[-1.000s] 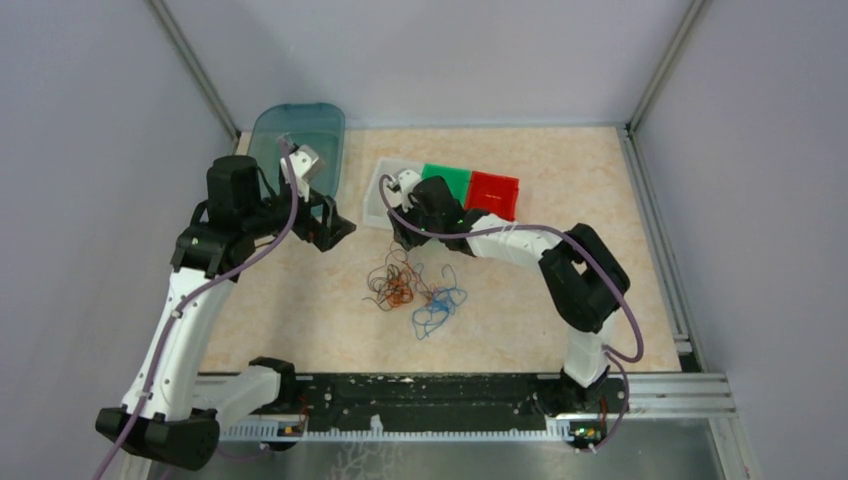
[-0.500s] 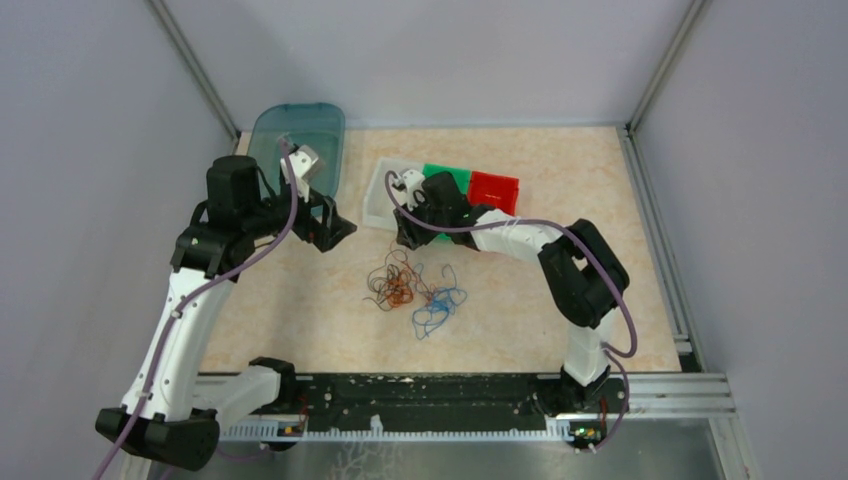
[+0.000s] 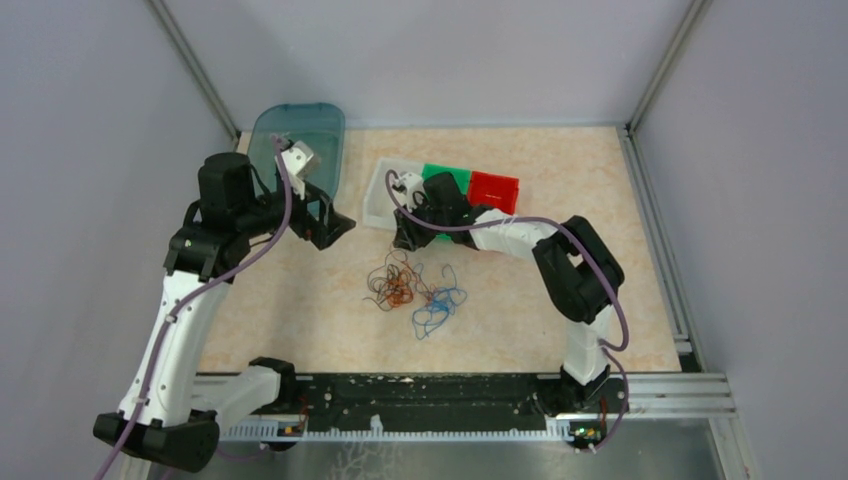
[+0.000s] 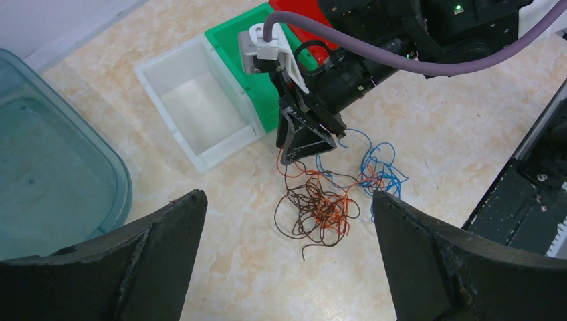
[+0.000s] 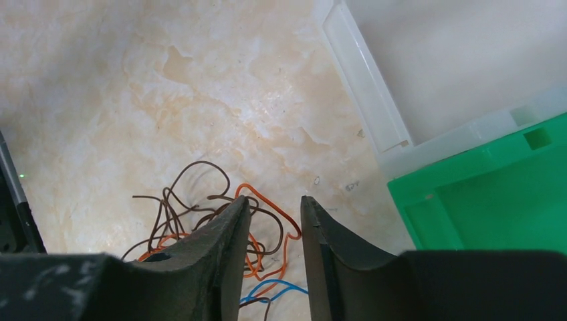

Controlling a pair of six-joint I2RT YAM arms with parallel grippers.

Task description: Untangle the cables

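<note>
Tangled cables (image 3: 415,288) on table (image 3: 570,165), right gripper (image 5: 274,207) just above them, jaws narrowly apart, left gripper (image 3: 337,225) wide open, hovering aside.

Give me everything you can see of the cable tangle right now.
The cables are a loose knot of hair-thin curly wires lying on the marbled table: dark brown loops on the left, red-orange strands meshed through them, blue ones on the right. They sit just nearer than the white bin. The right gripper stands over their far edge, jaws narrowly apart, an orange loop showing between them; contact cannot be judged.
</note>
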